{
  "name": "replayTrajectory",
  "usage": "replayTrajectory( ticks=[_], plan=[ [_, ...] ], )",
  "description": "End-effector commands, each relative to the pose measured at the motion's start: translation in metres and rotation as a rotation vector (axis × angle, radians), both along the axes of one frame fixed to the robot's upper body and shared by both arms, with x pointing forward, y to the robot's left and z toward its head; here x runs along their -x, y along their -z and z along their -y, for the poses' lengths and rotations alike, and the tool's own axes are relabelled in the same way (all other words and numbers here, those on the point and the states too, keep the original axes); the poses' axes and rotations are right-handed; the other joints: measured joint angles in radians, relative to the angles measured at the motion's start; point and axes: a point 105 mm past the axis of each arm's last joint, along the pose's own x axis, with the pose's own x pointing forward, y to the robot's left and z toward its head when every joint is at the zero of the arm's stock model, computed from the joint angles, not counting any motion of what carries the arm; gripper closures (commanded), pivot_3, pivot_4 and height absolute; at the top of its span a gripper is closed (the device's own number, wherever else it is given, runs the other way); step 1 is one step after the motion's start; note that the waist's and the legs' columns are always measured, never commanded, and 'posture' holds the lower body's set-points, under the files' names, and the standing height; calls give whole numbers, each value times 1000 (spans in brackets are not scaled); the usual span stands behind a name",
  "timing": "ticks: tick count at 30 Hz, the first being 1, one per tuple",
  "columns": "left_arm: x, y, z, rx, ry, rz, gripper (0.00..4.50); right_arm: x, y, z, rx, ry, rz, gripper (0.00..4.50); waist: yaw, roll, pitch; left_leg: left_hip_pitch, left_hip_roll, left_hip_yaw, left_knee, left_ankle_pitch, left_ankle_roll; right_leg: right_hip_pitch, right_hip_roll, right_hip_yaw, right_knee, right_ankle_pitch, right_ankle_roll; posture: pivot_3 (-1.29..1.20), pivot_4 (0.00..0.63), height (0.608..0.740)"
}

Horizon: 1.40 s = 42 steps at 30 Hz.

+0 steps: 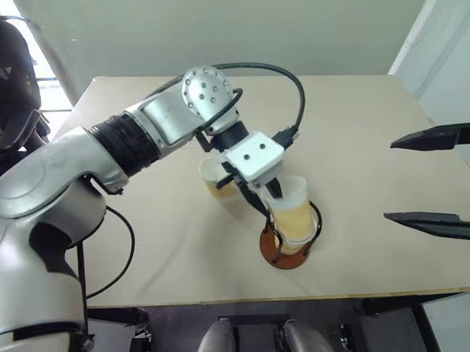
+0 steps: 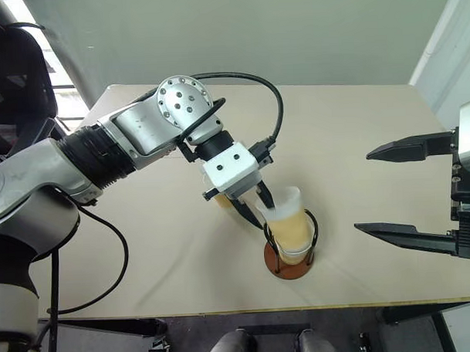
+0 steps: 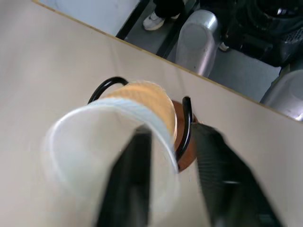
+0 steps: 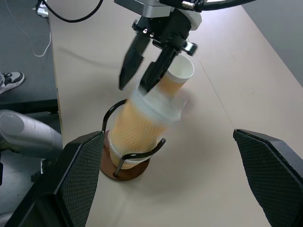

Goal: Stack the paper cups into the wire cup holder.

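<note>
table: a plain beige top [image 1: 357, 141] is seen, matte and smooth, with a thin pale edge along the near side; dark legs are visible underneath
room: a pale grey-green wall is seen behind the table, with a bright window strip off at the far left; a dark floor is seen below, and a person's sneaker [image 4: 10, 78] is caught in the right wrist view
holder: a round reddish-brown disc base [image 2: 288, 267] is sat near the front edge of the table, with two thin black wire loops [image 2: 311, 227] stood up from it
cups in holder: a nested cup is seen low between the loops, and another paper cup [image 2: 289, 222] is dropped into it, tan ribbed-looking outside, white rim and inside, tapered downward; it's tilted, rim leaned toward the left gripper, and looks blurred
spare cup: a third one [image 1: 216, 179] is stood on the table behind and to the left of the holder, partly hidden by the left gripper
left arm: silver shell with a black ribbed sleeve, reached across to the middle of the table, wrist bent so the white-bodied left gripper [image 2: 255, 204] is pointed down at the holder
left jaws: parted some; one black finger [image 3: 130, 184] is seen inside the tilted cup's rim, the other outside, so the wall is straddled; whether it's pinched can't be told
right gripper [image 2: 409, 191]: held in the air off the right side of the table, well apart from the holder
right jaws: spread wide, nothing between them
</note>
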Motion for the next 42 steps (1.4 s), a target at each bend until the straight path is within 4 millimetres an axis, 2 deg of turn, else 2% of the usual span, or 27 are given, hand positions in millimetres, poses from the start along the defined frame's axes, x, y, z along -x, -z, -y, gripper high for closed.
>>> replayTrajectory(
  ticks=[1,4,6,9,12,14,16,18,20,25,29,36,39,42],
  plan=[
    [3,-11,-2,17,19,13,1700,2,-8,1,8,-3,48,0,-1,0,0,0,0,0,0,0,0,0,0,1,0,0,0,0,150,740],
    [1,-13,-3,27,8,17,592,1,-8,1,8,-9,50,0,-1,0,0,0,-1,0,2,-1,1,0,-1,1,1,0,1,0,150,740],
    [0,-14,-3,36,1,15,19,0,-8,1,7,-13,51,0,0,0,0,0,-2,0,3,-1,1,0,-1,1,1,0,2,0,150,740],
    [-4,-20,-5,60,-35,17,19,-2,-8,2,5,-20,55,0,0,1,0,-1,-2,-1,5,-1,2,0,-1,2,1,0,2,0,150,740],
    [-21,-39,-9,155,-160,0,19,-3,-8,2,5,-31,56,0,0,1,0,-1,-2,-1,7,-1,2,0,-1,2,2,1,4,0,150,740],
    [-44,-43,-29,188,-309,12,19,-5,-8,2,6,-33,58,0,0,3,-1,-1,-2,-1,8,-1,3,0,0,2,2,2,4,0,150,740],
    [-76,-28,-75,150,-545,39,19,-5,-7,4,6,-36,57,0,-1,5,-2,-1,-2,0,9,-2,3,0,0,3,2,3,4,0,150,740],
    [-91,-14,-109,134,-700,40,19,-6,-6,5,6,-40,53,0,-10,9,-4,0,-2,-1,9,-2,3,0,-1,3,3,3,4,0,150,740],
    [-97,-6,-121,141,-749,46,19,-7,-5,6,8,-42,51,0,-16,9,-3,2,-3,1,8,-2,3,-1,0,3,4,3,3,0,150,740],
    [-103,9,-122,224,-817,-46,19,-10,-6,5,17,-58,58,0,8,6,-3,-5,-4,-3,12,-1,4,-3,0,2,3,4,5,0,150,740],
    [-104,23,-112,216,-807,-85,19,-11,-6,5,24,-60,62,0,13,6,-3,-5,-7,-1,14,1,8,-1,-4,3,1,5,9,0,150,740],
    [-103,56,-114,67,-804,-76,19,-9,-9,3,40,-49,67,0,4,5,-3,-4,-9,5,13,1,11,-2,-10,3,1,5,12,0,150,740],
    [-107,71,-120,14,-830,-21,587,-8,-9,2,43,-46,68,0,3,6,-3,-4,-9,6,13,2,12,-2,-11,3,1,5,12,0,150,740],
    [-113,78,-122,8,-851,42,1632,-8,-9,2,45,-42,68,0,3,5,-3,-4,-9,9,13,3,14,-2,-13,3,2,5,12,0,150,740]
  ],
)
